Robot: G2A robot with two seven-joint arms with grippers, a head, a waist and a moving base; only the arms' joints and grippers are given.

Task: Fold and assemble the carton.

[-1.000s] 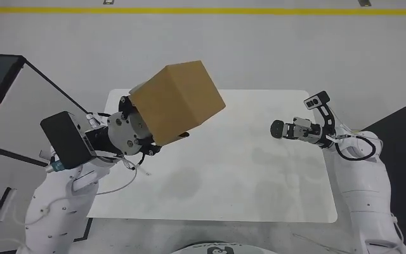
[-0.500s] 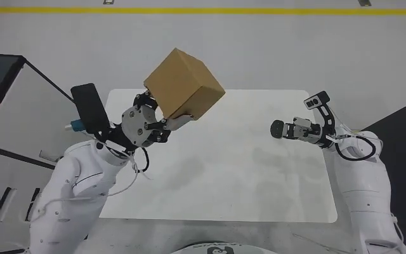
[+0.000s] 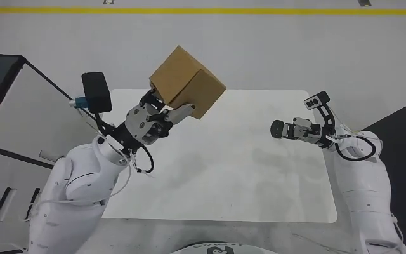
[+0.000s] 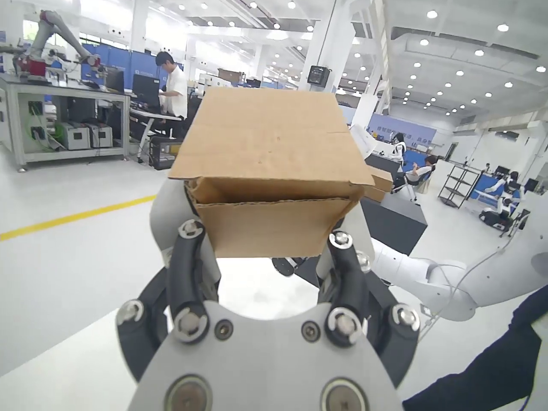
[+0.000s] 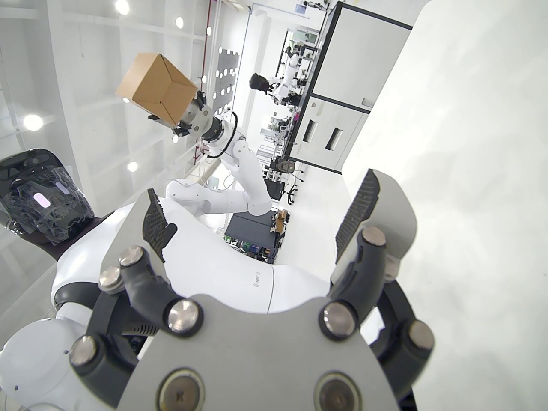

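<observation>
A brown cardboard carton (image 3: 187, 81), folded into a box shape, is held in the air above the table's far left corner. My left gripper (image 3: 170, 113) is shut on its near side. In the left wrist view the carton (image 4: 269, 164) sits between the two fingers (image 4: 342, 233), with a flap edge and a narrow opening facing the camera. The carton (image 5: 156, 89) also shows far off in the right wrist view. My right gripper (image 3: 276, 129) hovers over the table's right side, open and holding nothing, its ribbed pads (image 5: 357, 211) wide apart.
The white table (image 3: 254, 184) lies bare beneath both arms. A dark-framed panel (image 3: 19, 82) stands off the table's left side. A yellow line (image 3: 203, 10) runs across the floor beyond the table.
The left arm has shifted the carton slightly toward the far side, turning it so another face shows. The right arm has not moved.
</observation>
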